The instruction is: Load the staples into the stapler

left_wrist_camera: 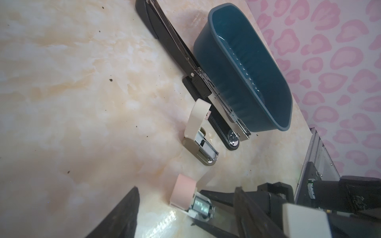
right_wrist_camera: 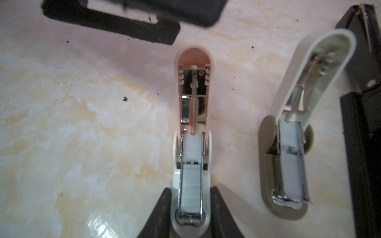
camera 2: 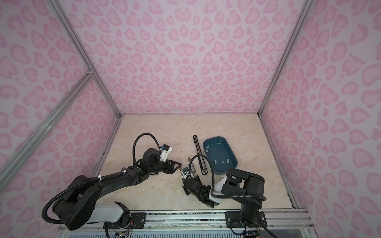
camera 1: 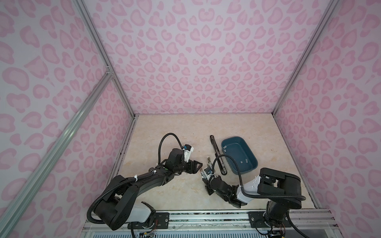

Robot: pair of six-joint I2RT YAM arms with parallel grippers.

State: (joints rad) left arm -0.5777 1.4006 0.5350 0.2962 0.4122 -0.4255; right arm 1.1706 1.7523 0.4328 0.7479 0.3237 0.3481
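**Right Pincer Clenched on Pink Stapler**

The right gripper (right_wrist_camera: 191, 218) grasps the small pink-and-white plastic stapler (right_wrist_camera: 192, 131), one finger against each side of its base, near the middle of the marbled bench (camera 1: 165, 195), toward the front edge. The lid is folded open. A light-grey metal strip of staples (right_wrist_camera: 190, 185) lies in the magazine. The left gripper (camera 1: 198, 167) hovers released, empty, just beside the lid.

Right tool (right_wrist_camera: 191, 192) grips pink stapler (right_wrist_camera: 193, 86) holding staples (right_wrist_camera: 190, 177).
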